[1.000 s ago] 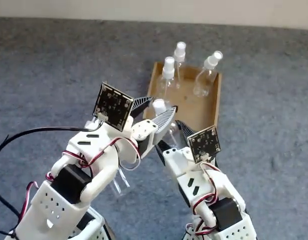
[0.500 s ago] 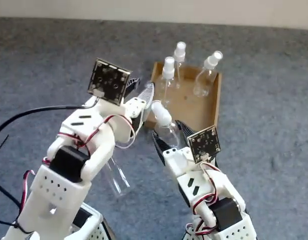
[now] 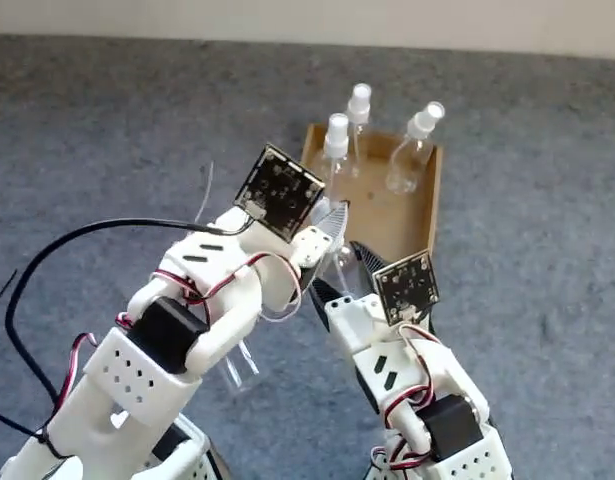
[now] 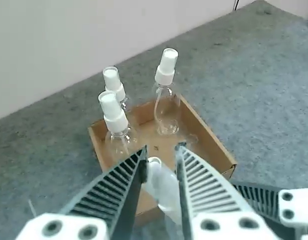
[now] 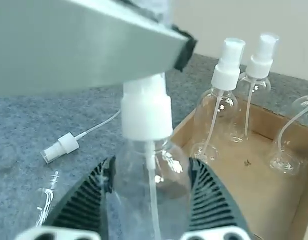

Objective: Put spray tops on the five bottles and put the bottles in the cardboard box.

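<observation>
A clear bottle point(image 5: 143, 195) stands upright just in front of the cardboard box point(image 3: 434, 205), and my right gripper point(image 5: 150, 167) is shut on its body. A white spray top point(image 5: 146, 112) sits on its neck. From above, my left gripper point(image 4: 162, 149) is shut on that spray top point(image 4: 156, 172), one finger on each side. In the high view the left gripper point(image 3: 332, 218) hangs over the right gripper point(image 3: 337, 268) at the box's near left corner. Three capped bottles point(image 3: 337, 150) stand upright in the box point(image 4: 214, 145).
A loose spray top point(image 5: 61, 146) with its thin tube lies on the grey carpet left of the box. A capless clear bottle point(image 3: 239, 368) lies on the carpet under the left arm. A black cable point(image 3: 47, 270) loops at the left.
Half a second ago the left gripper was already at the spray top, but more open. It has closed on the top. The right arm has kept still.
</observation>
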`<state>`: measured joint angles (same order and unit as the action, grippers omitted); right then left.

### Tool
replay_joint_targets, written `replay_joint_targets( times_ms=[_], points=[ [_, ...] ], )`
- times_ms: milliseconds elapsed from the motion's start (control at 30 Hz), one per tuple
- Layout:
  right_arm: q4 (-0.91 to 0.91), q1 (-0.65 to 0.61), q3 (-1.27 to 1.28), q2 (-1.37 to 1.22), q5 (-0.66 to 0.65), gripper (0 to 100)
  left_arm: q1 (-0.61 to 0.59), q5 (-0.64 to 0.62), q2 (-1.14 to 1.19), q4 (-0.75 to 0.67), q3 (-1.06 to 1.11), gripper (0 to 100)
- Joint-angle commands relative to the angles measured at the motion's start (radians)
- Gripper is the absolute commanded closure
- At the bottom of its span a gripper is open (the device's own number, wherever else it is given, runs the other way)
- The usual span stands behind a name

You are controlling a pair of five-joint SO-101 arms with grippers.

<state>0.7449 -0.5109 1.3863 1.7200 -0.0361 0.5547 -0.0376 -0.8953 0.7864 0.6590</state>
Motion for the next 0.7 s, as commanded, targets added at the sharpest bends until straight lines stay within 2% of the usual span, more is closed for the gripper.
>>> replay_joint_targets(
  times_ms=[0,133,333,400,533,667],
  points=[
    [-0.027,0.015,-0.018,0.012,0.006,99.5,0.022,0.008,0.001,-0.002,-0.007,91],
    [-0.025,0.033,-0.022,0.01,-0.041,99.5,-0.019,0.078,-0.018,0.021,-0.082,91],
    [-0.073,0.134,-0.07,-0.018,-0.054,99.5,-0.101,0.186,-0.153,0.242,-0.216,91],
    [-0.079,0.136,-0.133,-0.094,-0.049,99.5,-0.114,0.204,-0.199,0.299,-0.17,91],
    [-0.084,0.136,-0.317,-0.369,-0.044,99.5,-0.174,0.215,-0.278,0.308,0.053,90],
    [-0.068,0.136,-0.547,-0.657,0.015,99.5,-0.188,0.21,-0.36,0.183,0.294,88]
  ],
)
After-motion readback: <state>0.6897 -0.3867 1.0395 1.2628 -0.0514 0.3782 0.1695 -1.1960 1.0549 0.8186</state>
